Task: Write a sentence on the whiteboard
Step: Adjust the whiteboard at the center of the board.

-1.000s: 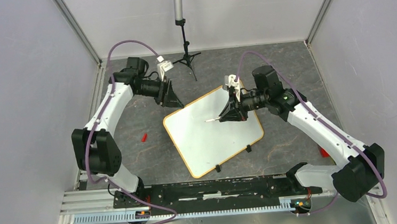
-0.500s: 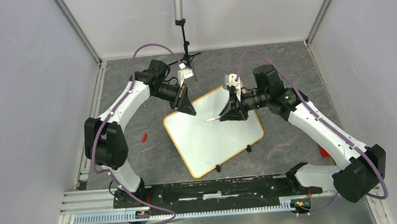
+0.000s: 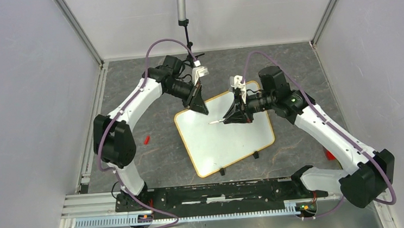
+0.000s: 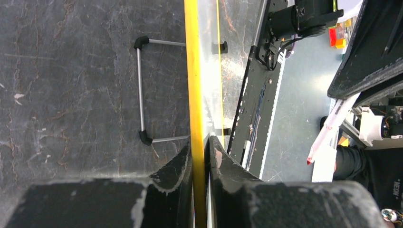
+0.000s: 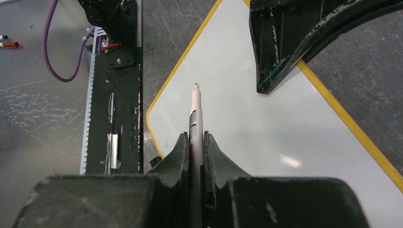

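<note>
The whiteboard [image 3: 226, 139] stands tilted on the grey table, white with a thin orange-yellow frame and two black clip feet on its near edge. Its face is blank, and the sentence is not in view. My left gripper [image 3: 204, 111] is shut on the board's far left corner. The left wrist view shows the yellow frame [image 4: 192, 71] pinched between the left gripper's [image 4: 200, 145] fingers. My right gripper [image 3: 227, 118] hovers over the board's far part, shut on a white marker [image 3: 217, 121]. In the right wrist view the marker [image 5: 195, 109] sticks out of the right gripper [image 5: 194, 137], red tip over the whiteboard [image 5: 247, 123].
A black tripod stand [image 3: 189, 44] rises at the table's back. A small red cap [image 3: 147, 139] lies left of the board, and another red piece [image 3: 329, 154] sits by the right arm. The black base rail [image 3: 217, 192] runs along the near edge.
My left gripper swung right to the board's far left corner and shut on its frame. The board turned and shifted slightly right. The right gripper kept still with the marker.
</note>
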Action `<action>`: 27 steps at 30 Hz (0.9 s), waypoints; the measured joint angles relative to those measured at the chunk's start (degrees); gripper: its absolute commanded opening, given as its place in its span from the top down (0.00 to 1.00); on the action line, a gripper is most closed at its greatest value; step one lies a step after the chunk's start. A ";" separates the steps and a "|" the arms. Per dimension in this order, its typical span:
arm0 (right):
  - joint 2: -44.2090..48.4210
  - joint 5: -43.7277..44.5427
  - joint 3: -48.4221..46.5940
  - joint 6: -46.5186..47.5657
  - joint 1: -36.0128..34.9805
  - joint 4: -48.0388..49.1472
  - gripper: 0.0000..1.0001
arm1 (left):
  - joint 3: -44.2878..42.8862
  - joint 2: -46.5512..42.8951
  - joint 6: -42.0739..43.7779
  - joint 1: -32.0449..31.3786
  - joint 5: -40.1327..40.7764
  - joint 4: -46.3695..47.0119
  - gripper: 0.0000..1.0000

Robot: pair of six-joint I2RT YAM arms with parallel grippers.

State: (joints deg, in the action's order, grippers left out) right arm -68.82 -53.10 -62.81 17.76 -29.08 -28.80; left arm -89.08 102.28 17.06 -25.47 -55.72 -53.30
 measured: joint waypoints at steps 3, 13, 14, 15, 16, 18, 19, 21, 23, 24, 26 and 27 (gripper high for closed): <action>0.42 -0.02 0.31 -0.09 -0.09 0.04 1.00 | -1.64 1.03 -0.50 -1.16 0.39 0.20 0.88; 1.46 1.57 1.18 -0.37 -0.83 0.15 1.00 | -4.15 1.51 0.35 -1.33 4.09 -3.02 0.33; 1.49 2.08 1.18 -0.48 -1.14 0.42 1.00 | -4.07 0.63 0.33 -0.07 3.98 -3.43 0.33; 1.49 2.64 1.18 -0.55 -1.57 0.74 1.00 | -3.67 -0.63 0.31 1.79 3.72 -3.43 0.33; 1.49 3.23 1.18 -0.61 -2.08 0.98 1.00 | -2.82 -2.40 0.31 4.22 3.21 -3.32 0.33; 1.49 4.83 1.18 -0.96 -3.52 1.64 1.00 | -0.11 -6.54 0.28 8.96 2.64 -3.06 0.32; 1.49 5.64 1.18 -1.05 -4.15 2.05 1.00 | 1.81 -9.09 0.28 11.63 2.47 -2.89 0.31; 1.42 7.19 1.18 -1.31 -5.55 3.04 1.00 | 6.78 -14.62 0.11 16.26 1.44 -1.84 0.29; 1.14 9.03 1.16 -1.44 -6.80 4.24 1.00 | 12.66 -19.74 -0.85 18.73 0.04 0.35 0.29; 0.85 10.01 1.14 -1.46 -7.34 4.85 1.00 | 14.82 -21.38 -1.53 19.30 -0.39 1.07 0.29; 0.20 12.02 1.11 -1.55 -8.48 6.08 1.00 | 20.48 -24.46 -3.61 20.06 -2.03 5.20 0.31; -0.22 13.07 1.11 -1.70 -9.07 6.67 1.00 | 22.64 -25.14 -4.83 20.24 -2.80 6.93 0.32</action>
State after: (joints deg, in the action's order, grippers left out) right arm -69.04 -40.03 -61.69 16.05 -38.15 -22.13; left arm -66.43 77.14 12.23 -5.23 -58.52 -46.37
